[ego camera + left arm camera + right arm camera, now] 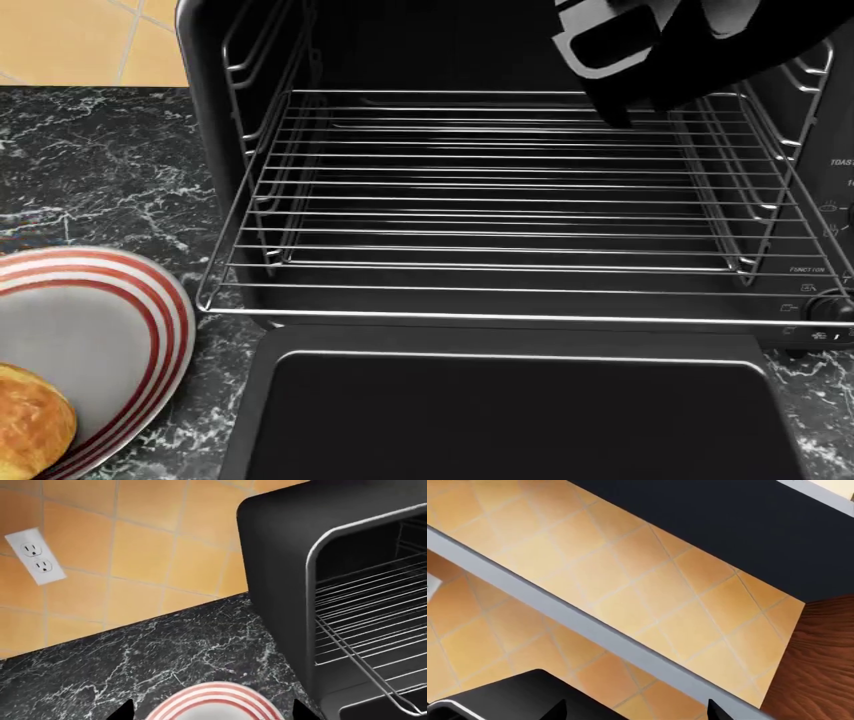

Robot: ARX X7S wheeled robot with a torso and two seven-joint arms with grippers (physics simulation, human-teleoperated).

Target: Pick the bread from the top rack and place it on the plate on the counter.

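Bun on the plate, oven rack bare

The bread (30,432) lies on the red-ringed plate (94,330) on the black marble desk (80,170), left of the toaster oven (280,545), whose top rack (507,200) is pulled out. Left jaws (212,714) stand apart above the plate; right jaws (636,711) likewise apart, facing tiled wall (627,580).

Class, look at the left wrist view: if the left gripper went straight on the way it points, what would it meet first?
Most likely the plate, which lies directly between the left gripper's fingertips on the counter. The gap to the plate cannot be judged.
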